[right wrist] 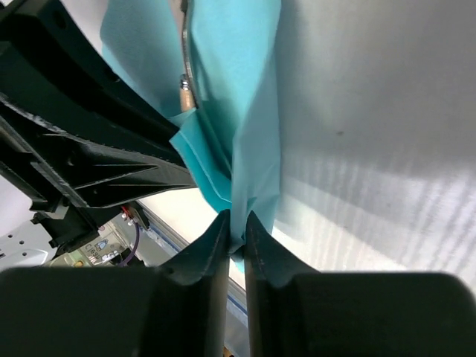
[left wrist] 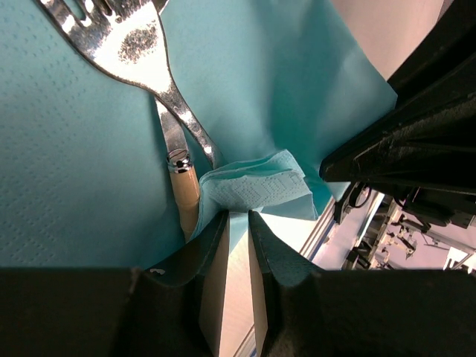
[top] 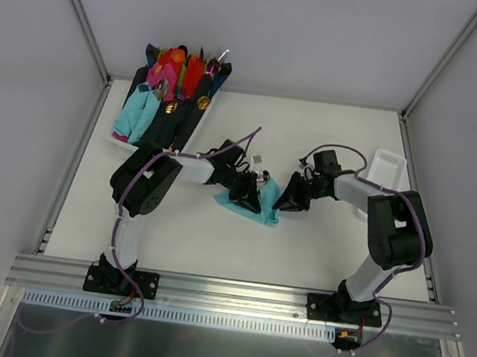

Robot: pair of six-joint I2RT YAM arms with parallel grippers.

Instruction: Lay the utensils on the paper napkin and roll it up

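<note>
The teal paper napkin lies mid-table, partly folded, between both grippers. My left gripper is shut on a folded-over corner of the napkin, jaws nearly together. A shiny silver fork lies on the napkin, crossed over a second utensil with a beige handle end. From the right, my right gripper is shut on a lifted edge of the napkin, the paper pinched between its fingertips. The utensils just show above the left gripper; a handle end peeks from the fold.
A white tray at the back left holds pink, red, teal and navy napkin bundles with cutlery. A white slotted basket stands at the right edge. A small grey item lies behind the napkin. The left gripper's body is close beside the right one.
</note>
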